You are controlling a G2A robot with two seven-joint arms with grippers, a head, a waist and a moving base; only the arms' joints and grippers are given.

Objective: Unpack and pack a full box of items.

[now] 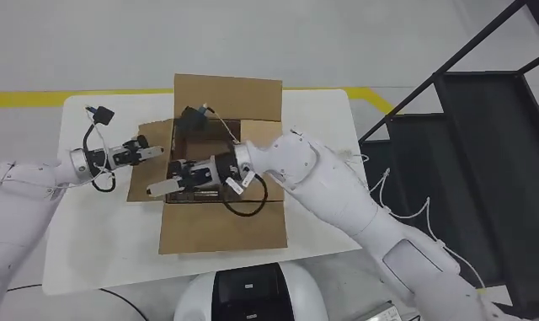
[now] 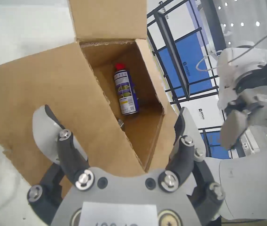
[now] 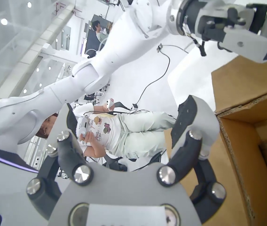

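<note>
A brown cardboard box [image 1: 226, 98] stands in the middle of the white table with all but its right flap folded out. Inside it a blue spray can [image 2: 126, 90] with a red cap lies on the bottom, and a small metal part [image 2: 120, 123] shows by the near wall. My left gripper [image 1: 154, 150] [image 2: 113, 112] hangs open over the box's left flap, holding nothing. My right gripper [image 1: 160, 189] [image 3: 128, 105] reaches across the box to its left wall [image 3: 237, 147], open and holding nothing. The two grippers are close together, the right gripper's fingers [image 2: 233, 128] just beside the left one.
The white table [image 1: 93, 237] has bare room left of and in front of the box. A black metal stair frame [image 1: 472, 127] stands off the table's right side. The near flap [image 1: 223, 228] lies flat towards the table's front edge.
</note>
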